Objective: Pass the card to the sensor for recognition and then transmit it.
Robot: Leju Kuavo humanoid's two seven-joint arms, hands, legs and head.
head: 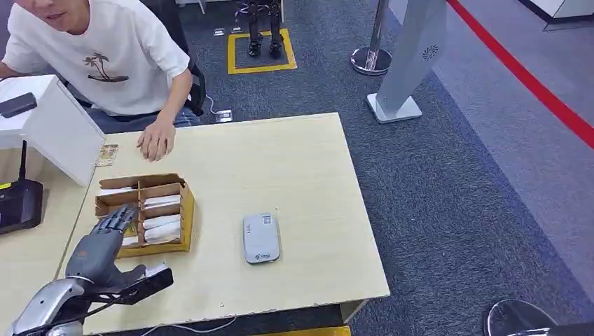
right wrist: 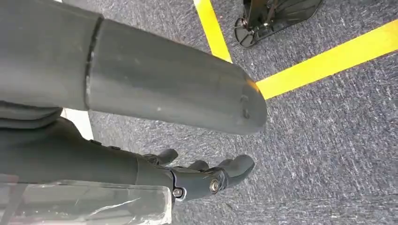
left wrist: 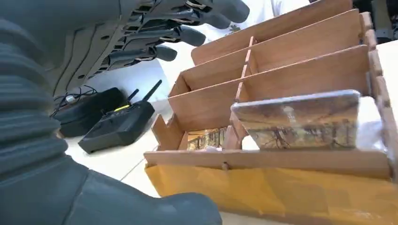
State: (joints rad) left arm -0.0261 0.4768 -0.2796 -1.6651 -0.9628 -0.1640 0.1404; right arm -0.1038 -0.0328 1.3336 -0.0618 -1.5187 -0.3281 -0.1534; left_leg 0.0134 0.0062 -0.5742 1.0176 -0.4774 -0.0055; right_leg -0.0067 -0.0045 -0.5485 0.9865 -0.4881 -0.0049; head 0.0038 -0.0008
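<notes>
A wooden card box (head: pixel 183 210) stands on the left part of the table, its compartments holding white-edged cards. My left hand (head: pixel 105 241) hovers over the box's near left corner, fingers spread and holding nothing. The left wrist view has the fingers (left wrist: pixel 178 33) above the box (left wrist: pixel 281 164) and the thumb (left wrist: pixel 141 206) below it, with a picture card (left wrist: pixel 298 119) standing in the nearest compartment. The white sensor (head: pixel 261 238) lies flat to the right of the box. My right hand (right wrist: pixel 206 178) hangs over grey carpet, empty, with its fingers loosely bent.
A person in a white shirt sits behind the table with a hand (head: pixel 155 140) resting on it, near a loose card (head: pixel 106 155). A black router (head: pixel 17 203) and a white box (head: pixel 56 126) stand at the left. Grey carpet lies to the right of the table edge (head: pixel 364 210).
</notes>
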